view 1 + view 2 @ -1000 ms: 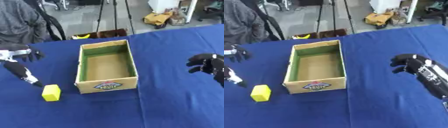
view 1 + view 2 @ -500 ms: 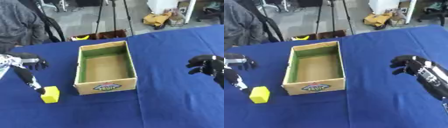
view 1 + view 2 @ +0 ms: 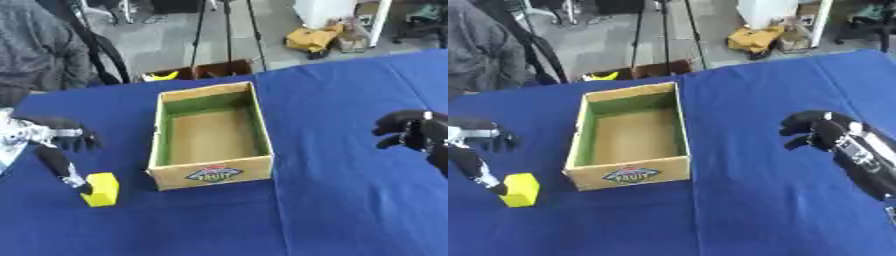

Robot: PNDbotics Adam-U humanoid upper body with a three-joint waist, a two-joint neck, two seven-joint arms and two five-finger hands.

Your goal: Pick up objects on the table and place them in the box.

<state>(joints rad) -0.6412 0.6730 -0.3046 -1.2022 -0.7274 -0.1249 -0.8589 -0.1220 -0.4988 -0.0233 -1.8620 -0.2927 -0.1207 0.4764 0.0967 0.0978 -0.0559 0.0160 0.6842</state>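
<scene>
Table (image 3: 341,100): covered in blue cloth, carrying all items below.

Box (image 3: 211,171): open cardboard carton, green inner walls, bare brown floor, a label on its near wall; stands toward the table's far edge, slightly left of centre, with nothing inside it.

Yellow block (image 3: 101,189): small upright block on the cloth near the table's left edge, just beside the box's near-left corner but apart from it.

Left hand (image 3: 54,156): at the table's left edge, fingers spread fairly wide; one long finger reaches down to the block's upper left side (real contact cannot be told), nothing enclosed.

Right hand (image 3: 820,134): above the table's right side, well apart from the box, fingers curled inward, holding nothing.
</scene>
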